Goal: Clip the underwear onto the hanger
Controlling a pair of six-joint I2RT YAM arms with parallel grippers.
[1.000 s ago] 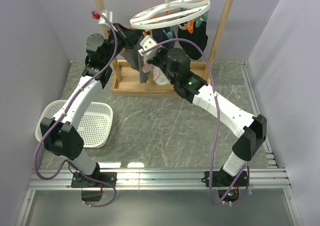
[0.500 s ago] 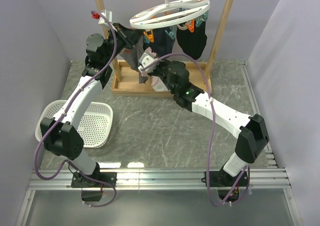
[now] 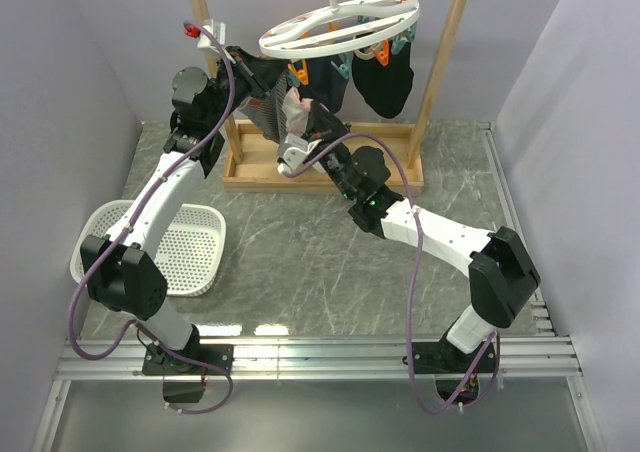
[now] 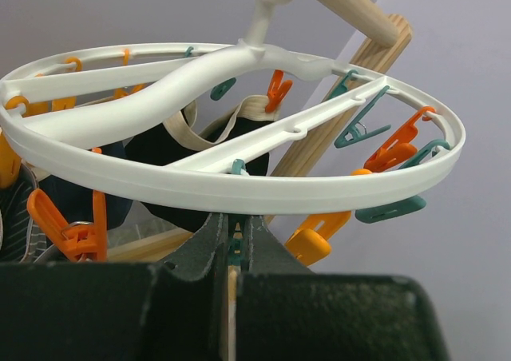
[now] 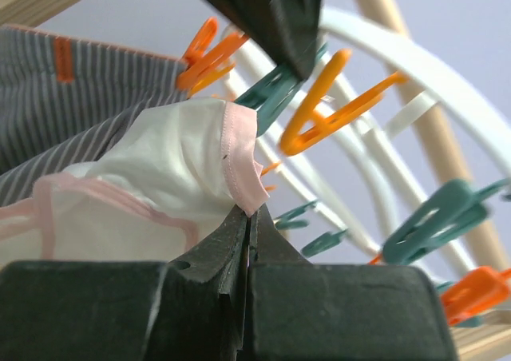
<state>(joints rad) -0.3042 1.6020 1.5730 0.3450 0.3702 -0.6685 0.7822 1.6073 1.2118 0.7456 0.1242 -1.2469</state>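
The right claw (image 5: 247,216) is clenched on the underwear (image 5: 160,169), pinching it just under the pink-trimmed edge. The left claw (image 4: 232,227) is clamped too, with what looks like a teal clip (image 4: 234,249) nipped between its fingers.

Above the tabletop (image 3: 300,262) stands the wooden rack (image 3: 447,52). From its top bar hangs the hanger (image 4: 160,184), a white oval ring with cross bars and orange and teal clips dangling round it. Dark garments (image 3: 385,84) hang from its far side, and a grey striped cloth (image 5: 72,89) hangs just beside the underwear. The underwear is held in the air below the ring, bunched. Its trimmed corner stands proud of the right fingertips, near the clips but touching none that I can make out.

The step in hand, as I judge it, is feeding that hem into a clip. To do it well, the left claw should squeeze the clip's tail so the mouth gapes, and steady the ring against swinging. The right claw should bring the free corner up into the mouth, trim first and deep enough for a firm bite. It should let go only once the clip has shut on the fabric.
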